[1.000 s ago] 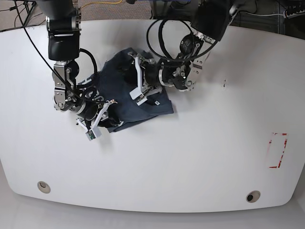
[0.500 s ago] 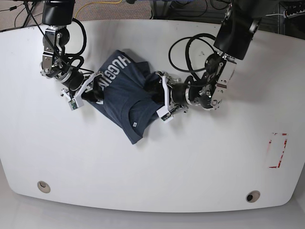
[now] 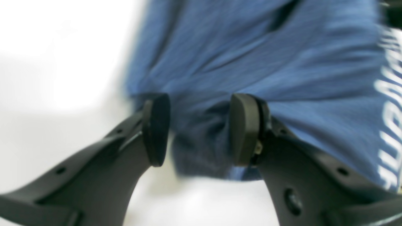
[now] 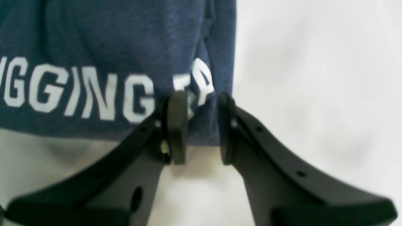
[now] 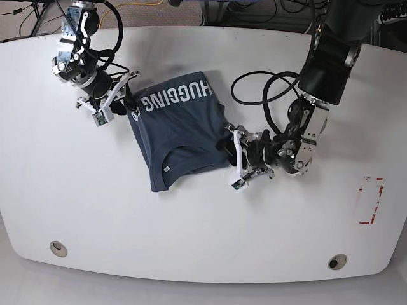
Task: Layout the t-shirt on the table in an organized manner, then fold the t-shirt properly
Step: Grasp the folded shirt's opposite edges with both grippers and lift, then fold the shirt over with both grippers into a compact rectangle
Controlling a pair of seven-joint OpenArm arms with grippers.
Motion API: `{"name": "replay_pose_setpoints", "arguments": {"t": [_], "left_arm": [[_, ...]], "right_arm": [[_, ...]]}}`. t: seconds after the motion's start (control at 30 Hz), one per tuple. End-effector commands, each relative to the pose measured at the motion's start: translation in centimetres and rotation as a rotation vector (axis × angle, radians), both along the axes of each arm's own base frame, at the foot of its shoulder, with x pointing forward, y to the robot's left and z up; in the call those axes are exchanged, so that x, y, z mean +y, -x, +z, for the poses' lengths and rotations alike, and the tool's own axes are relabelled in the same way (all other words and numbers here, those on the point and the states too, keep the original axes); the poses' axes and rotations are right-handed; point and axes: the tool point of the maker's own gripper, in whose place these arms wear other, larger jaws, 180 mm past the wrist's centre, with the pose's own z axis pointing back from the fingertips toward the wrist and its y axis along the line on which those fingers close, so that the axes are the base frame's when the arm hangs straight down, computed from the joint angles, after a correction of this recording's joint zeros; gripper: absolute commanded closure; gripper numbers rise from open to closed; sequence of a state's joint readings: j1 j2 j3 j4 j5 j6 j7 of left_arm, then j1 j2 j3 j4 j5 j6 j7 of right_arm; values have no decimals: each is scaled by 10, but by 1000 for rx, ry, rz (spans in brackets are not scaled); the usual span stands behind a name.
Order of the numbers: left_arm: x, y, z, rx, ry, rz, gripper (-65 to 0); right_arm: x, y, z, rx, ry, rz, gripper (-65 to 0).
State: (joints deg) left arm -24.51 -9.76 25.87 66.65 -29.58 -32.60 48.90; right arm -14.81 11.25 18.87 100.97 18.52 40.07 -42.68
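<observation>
The dark navy t-shirt (image 5: 181, 130) lies partly spread on the white table (image 5: 191, 222), its white lettering (image 5: 175, 96) facing up along the far edge. My right gripper (image 5: 124, 101) is at the shirt's far-left corner. In the right wrist view this gripper (image 4: 201, 125) is shut on the t-shirt (image 4: 94, 37) edge, just past the lettering (image 4: 78, 91). My left gripper (image 5: 232, 159) is at the shirt's near-right corner. The left wrist view shows this gripper (image 3: 198, 128) with a bunched fold of the t-shirt (image 3: 251, 62) pinched between its pads.
Two round grommet holes (image 5: 58, 248) (image 5: 338, 261) sit near the table's front edge. A red-outlined rectangle (image 5: 371, 200) marks the right side. Black cables (image 5: 267, 95) loop off the left arm above the table, right of the shirt.
Both grippers have pulled apart with the shirt in them. The crumpled shirt has opened out, and its lettering now faces up along the far edge.
</observation>
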Motion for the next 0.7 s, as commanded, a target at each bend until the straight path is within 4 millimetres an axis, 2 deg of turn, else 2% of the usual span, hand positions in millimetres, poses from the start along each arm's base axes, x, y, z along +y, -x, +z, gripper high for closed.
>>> {"name": "replay_pose_setpoints", "arguments": {"t": [0.0, 0.17, 0.23, 0.3, 0.47, 0.67], "left_arm": [[-13, -17, 41, -86, 70, -24, -287], [-30, -12, 73, -142, 137, -73, -287], [-32, -8, 81, -159, 148, -87, -287], [-36, 3, 79, -147, 170, -96, -287], [-45, 26, 75, -129, 208, -116, -287], [-56, 58, 50, -45, 239, -114, -287]], "right_arm": [[4, -15, 35, -102, 19, 21, -152], [16, -21, 57, -130, 52, 42, -152], [22, -24, 58, -132, 41, 42, -152], [26, -30, 61, -144, 23, 37, -152], [35, -45, 43, -103, 60, 52, -152], [36, -60, 14, -69, 64, 53, -152]]}}
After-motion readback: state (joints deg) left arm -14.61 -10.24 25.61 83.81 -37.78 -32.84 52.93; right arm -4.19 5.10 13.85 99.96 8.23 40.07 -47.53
